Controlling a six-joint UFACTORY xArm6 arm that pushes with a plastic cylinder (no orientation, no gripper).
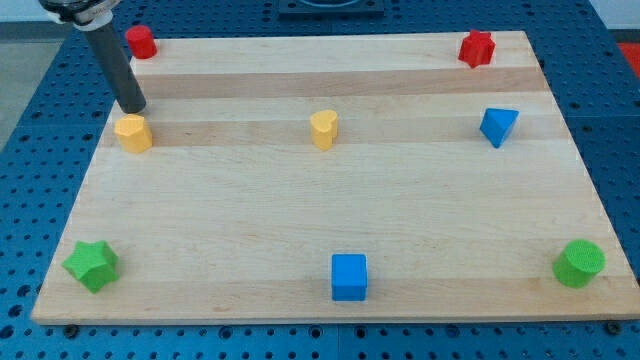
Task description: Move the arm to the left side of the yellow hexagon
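While my tip (135, 108) is just behind the yellow plastic hexagon block (133, 132), the goal place on its left side is not reached yet.

This rig has no jaws at all, only a straight dark rod, so nothing is held. The hexagon stands near the left edge of the pale wooden board (250, 230), well apart from the yellow heart-shaped block (323, 129) at the centre and below the red cylinder block (140, 41) in the top left corner. I think the risk is this: little room is left beside the hexagon, so a direct path could push it to the right, or bring the tip off the board.
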